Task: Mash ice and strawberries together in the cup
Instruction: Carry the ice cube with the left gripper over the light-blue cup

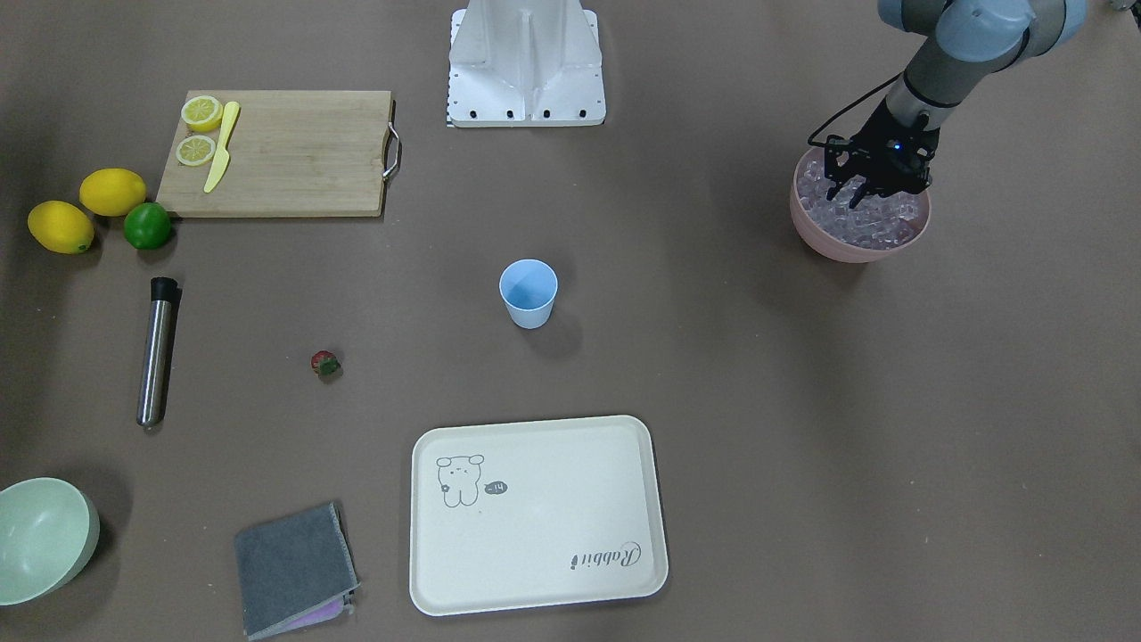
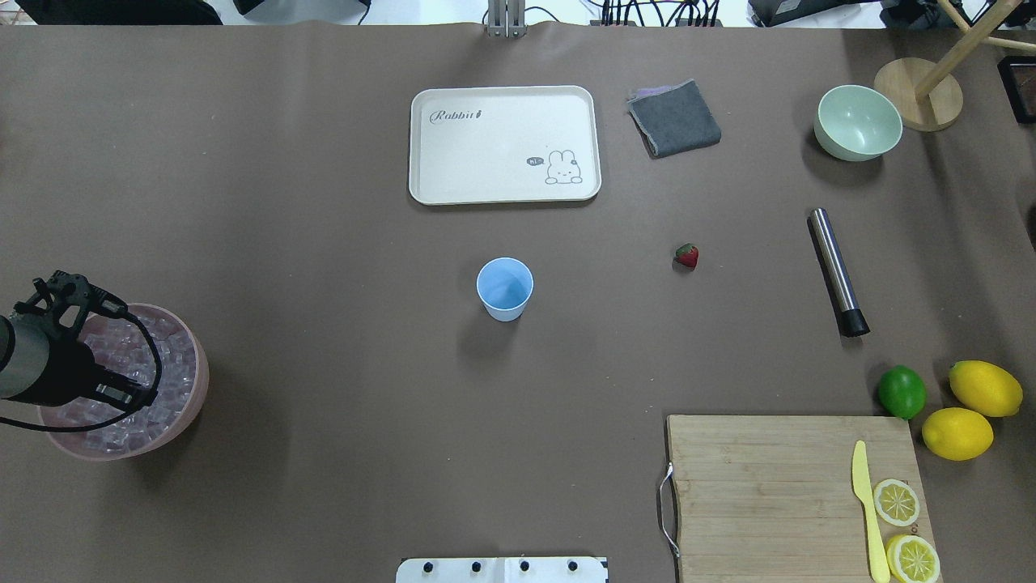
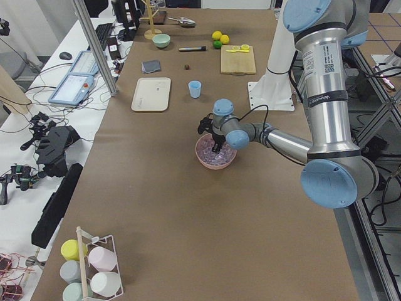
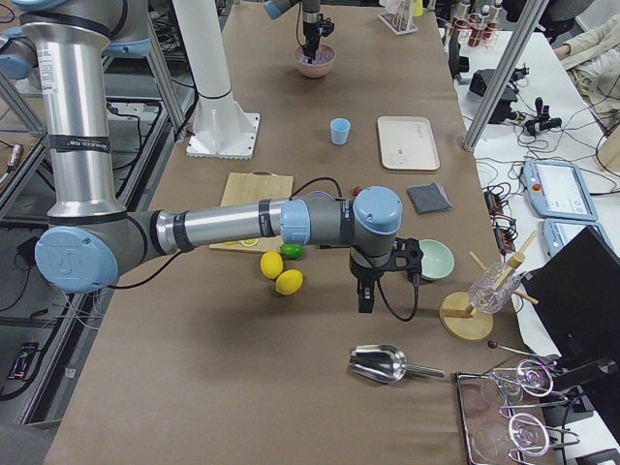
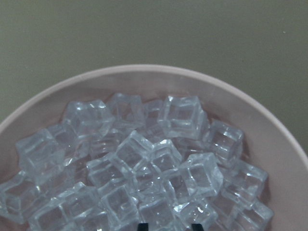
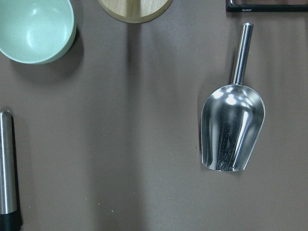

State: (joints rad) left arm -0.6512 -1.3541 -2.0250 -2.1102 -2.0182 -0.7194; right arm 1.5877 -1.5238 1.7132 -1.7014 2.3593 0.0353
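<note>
A long table under a dull brown cover fills the middle. Along one side runs a white side table strewn with cables, a metal post rising between the two. Grey floor shows at the other side. Even light, soft shadows.

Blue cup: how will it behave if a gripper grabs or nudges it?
The cup looks empty, so probably light and easy to slide. It stands on its narrower end, so a nudge near the rim may tip it. Its walls look like thin plastic; a hard pinch might flex them.
</note>
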